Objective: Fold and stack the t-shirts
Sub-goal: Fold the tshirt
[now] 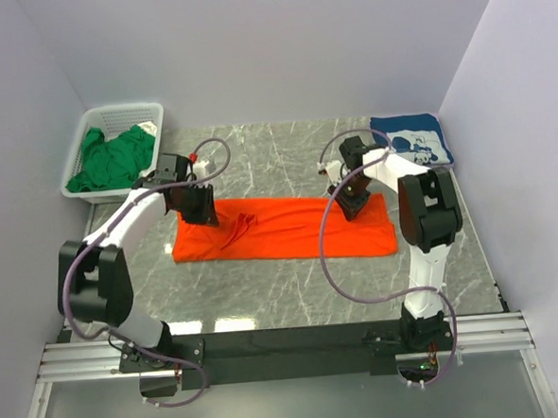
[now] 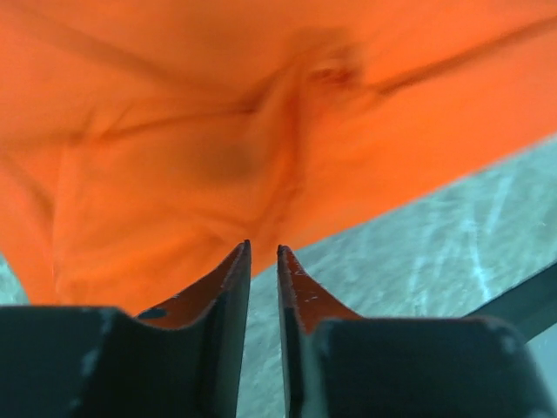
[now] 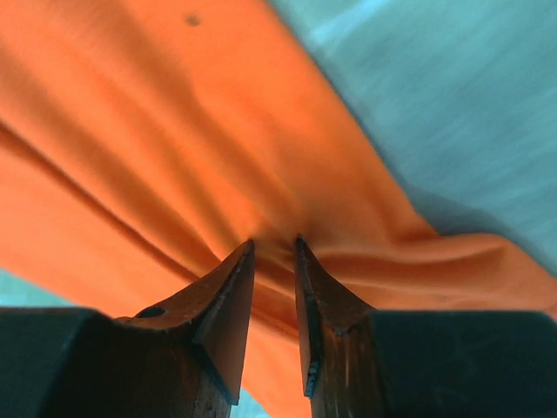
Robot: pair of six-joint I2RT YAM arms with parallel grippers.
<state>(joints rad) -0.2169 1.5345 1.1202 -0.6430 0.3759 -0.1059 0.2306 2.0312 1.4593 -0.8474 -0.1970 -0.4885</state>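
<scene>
On my far left, the green t-shirt sits bunched in the white basket at the back corner of the surface. The left gripper hangs just over the left part of the orange t-shirt, its jaws a narrow slit apart with nothing between them. The orange t-shirt lies spread as a long band across the middle of the surface. The right gripper is down on its right part, in from the back edge, pinching a fold, with creases running to the tips. At the far right corner the navy t-shirt lies folded.
</scene>
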